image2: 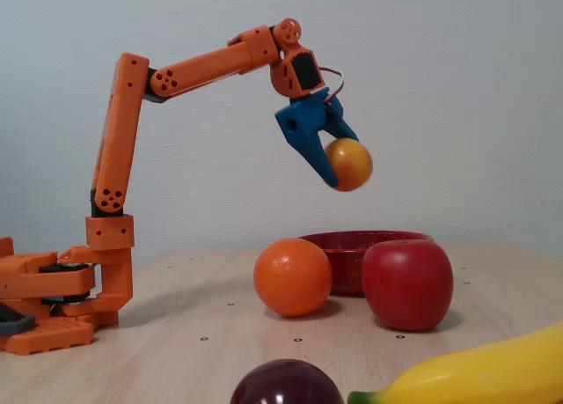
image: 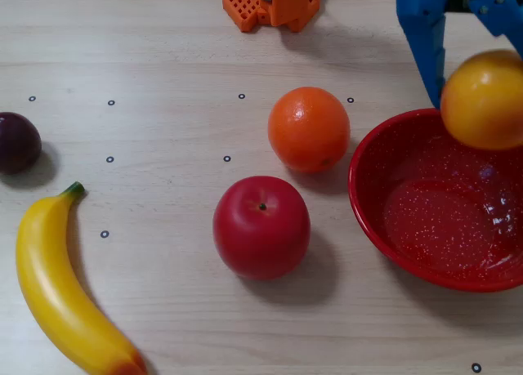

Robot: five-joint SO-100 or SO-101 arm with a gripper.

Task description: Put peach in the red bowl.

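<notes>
My gripper point(image2: 339, 168): blue jaws clamped on the peach point(image2: 348, 164), one finger on each side. In a fixed view from the side, the fruit hangs in the air, well above the table point(image2: 176, 316), tips pointing down and to the right.

Peach, in a fixed view from above point(image: 484, 99): golden with an orange blush, seen over the far rim of the red bowl point(image: 372, 203). Not touching the bowl. One blue finger point(image: 425, 40) shows just left of it.

Red bowl: sits on the table at the right edge of that view, glossy, white speckled. From the side its rim point(image2: 343, 239) shows behind the other fruit, below the peach.

Orange point(image: 309, 129): just left of the bowl, near its rim; contact cannot be told.

Red apple point(image: 261, 226): in front of the orange, close to it, a small gap to the bowl.

Banana point(image: 57, 289): lower left, well apart.

Dark plum point(image: 16, 143): far left edge.

Arm base point(image2: 53, 298): orange, at the table's far side.
</notes>
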